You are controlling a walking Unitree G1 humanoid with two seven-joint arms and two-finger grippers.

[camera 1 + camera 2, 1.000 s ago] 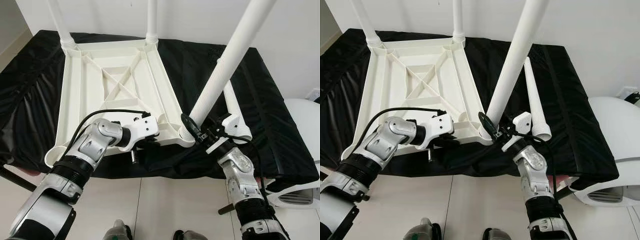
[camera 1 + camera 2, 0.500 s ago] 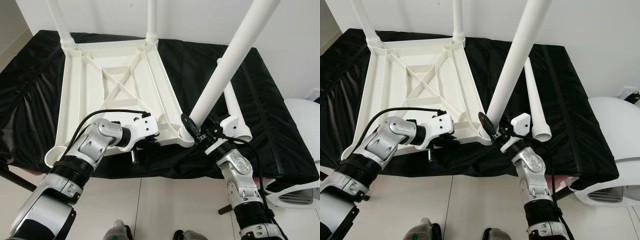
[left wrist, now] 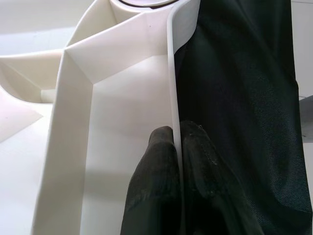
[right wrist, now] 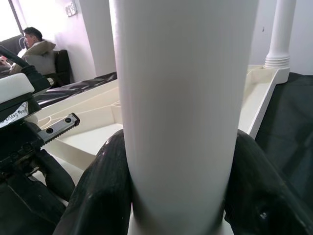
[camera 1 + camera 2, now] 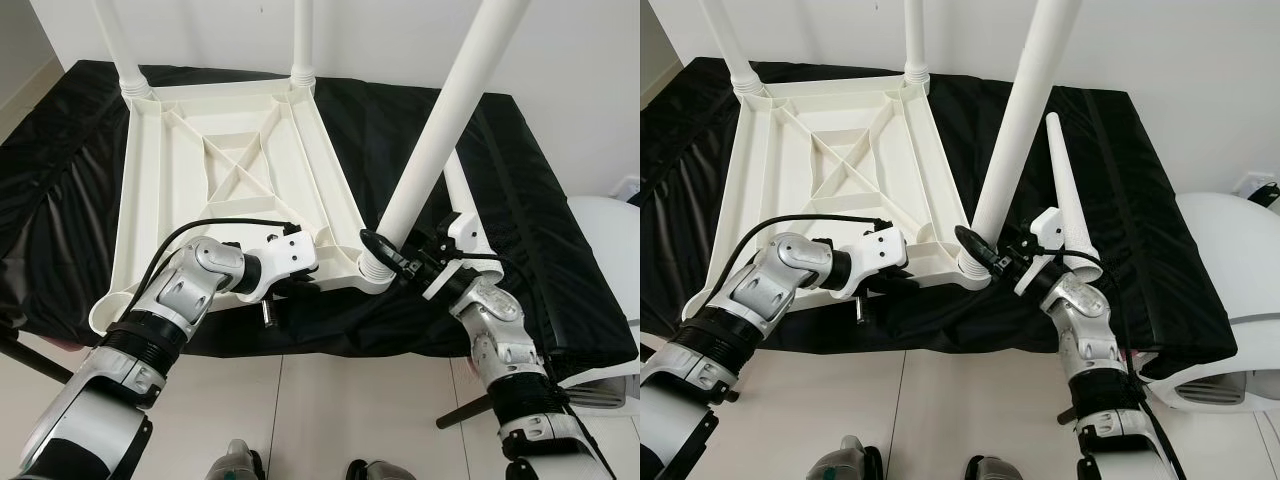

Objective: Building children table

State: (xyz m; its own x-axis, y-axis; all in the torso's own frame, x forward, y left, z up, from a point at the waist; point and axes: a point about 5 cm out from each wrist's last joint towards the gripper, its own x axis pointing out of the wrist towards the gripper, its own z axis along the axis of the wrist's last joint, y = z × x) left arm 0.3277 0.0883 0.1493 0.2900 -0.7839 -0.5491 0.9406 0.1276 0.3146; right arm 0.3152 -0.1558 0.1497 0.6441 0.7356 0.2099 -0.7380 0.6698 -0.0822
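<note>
Right tool (image 5: 398, 268) grips the leg (image 5: 440, 130) at its base, seating it in the near corner socket of the upturned table (image 5: 240, 170); left tool (image 5: 285, 288) pinches the rim to steady it; a spare leg (image 5: 1065, 205) lies alongside

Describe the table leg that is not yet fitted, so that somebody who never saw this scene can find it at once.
A white table frame lies upside down on a black cloth. To the frame's right, the loose leg lies flat on the cloth, beyond the right gripper. The other legs stand upright in corner sockets; this tapered one lies down, attached to nothing.
</note>
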